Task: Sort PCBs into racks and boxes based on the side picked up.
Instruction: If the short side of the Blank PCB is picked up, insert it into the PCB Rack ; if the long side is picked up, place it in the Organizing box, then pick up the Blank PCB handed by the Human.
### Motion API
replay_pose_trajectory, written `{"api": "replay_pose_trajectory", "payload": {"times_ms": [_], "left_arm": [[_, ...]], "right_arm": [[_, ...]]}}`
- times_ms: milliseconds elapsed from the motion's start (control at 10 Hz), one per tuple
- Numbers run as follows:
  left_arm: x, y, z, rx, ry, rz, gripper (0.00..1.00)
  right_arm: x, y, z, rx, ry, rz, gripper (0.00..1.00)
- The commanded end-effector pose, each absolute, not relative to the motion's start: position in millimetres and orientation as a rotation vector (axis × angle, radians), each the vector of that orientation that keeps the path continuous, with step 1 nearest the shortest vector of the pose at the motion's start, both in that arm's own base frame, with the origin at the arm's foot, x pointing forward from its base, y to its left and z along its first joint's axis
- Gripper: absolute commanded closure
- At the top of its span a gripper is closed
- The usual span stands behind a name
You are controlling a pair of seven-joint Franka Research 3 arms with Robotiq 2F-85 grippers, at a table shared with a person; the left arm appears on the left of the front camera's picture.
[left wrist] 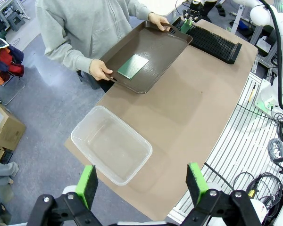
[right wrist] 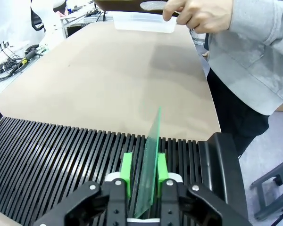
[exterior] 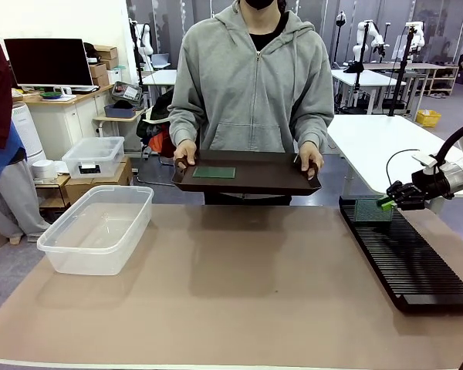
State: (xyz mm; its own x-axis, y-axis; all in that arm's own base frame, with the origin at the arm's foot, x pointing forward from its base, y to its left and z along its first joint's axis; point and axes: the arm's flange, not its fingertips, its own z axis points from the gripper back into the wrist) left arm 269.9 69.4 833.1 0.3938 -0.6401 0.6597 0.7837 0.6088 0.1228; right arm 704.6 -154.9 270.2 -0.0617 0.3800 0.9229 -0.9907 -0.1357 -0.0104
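One green PCB lies flat on a dark brown tray that a person holds in both hands at the table's far edge; it shows too as the PCB on the tray. Another PCB stands on edge in a slot at the far end of the black rack, right side of the table. My right gripper straddles this board, pads slightly apart from it, open. My left gripper hangs high over the clear box, open and empty.
The clear box sits at the table's left. A smaller lidded bin stands on cartons behind it, off the table. The person's hand holds the tray near the rack's far end. Brown tabletop lies between box and rack.
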Motion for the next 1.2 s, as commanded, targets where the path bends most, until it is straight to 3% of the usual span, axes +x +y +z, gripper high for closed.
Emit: {"api": "replay_pose_trajectory", "payload": {"times_ms": [0, 100, 200, 300, 400, 500, 600, 1000, 1100], "left_arm": [[270, 69, 832, -0.226, -0.729, -0.908, 0.0], [270, 69, 832, -0.226, -0.729, -0.908, 0.0], [270, 69, 832, -0.226, -0.729, -0.908, 0.0], [270, 69, 832, -0.226, -0.729, -0.908, 0.0], [270, 69, 832, -0.226, -0.729, -0.908, 0.0], [270, 69, 832, -0.226, -0.729, -0.908, 0.0], [270, 69, 832, -0.226, -0.729, -0.908, 0.0], [270, 69, 832, -0.226, -0.729, -0.908, 0.0], [270, 69, 832, -0.226, -0.729, -0.908, 0.0]], "right_arm": [[703, -157, 274, 0.97, -0.868, 1.508, 0.42], [702, -158, 275, 0.969, -0.875, 1.512, 0.56], [701, -159, 278, 0.964, -0.875, 1.518, 0.23], [701, -163, 284, 0.951, -0.883, 1.521, 0.37], [699, -167, 293, 0.931, -0.892, 1.52, 0.04], [696, -173, 304, 0.895, -0.902, 1.519, 0.18], [692, -176, 316, 0.873, -0.897, 1.53, 0.0], [671, -176, 355, 0.799, -0.849, 1.552, 0.0], [695, -184, 348, 0.85, -0.871, 1.543, 0.0]]}}
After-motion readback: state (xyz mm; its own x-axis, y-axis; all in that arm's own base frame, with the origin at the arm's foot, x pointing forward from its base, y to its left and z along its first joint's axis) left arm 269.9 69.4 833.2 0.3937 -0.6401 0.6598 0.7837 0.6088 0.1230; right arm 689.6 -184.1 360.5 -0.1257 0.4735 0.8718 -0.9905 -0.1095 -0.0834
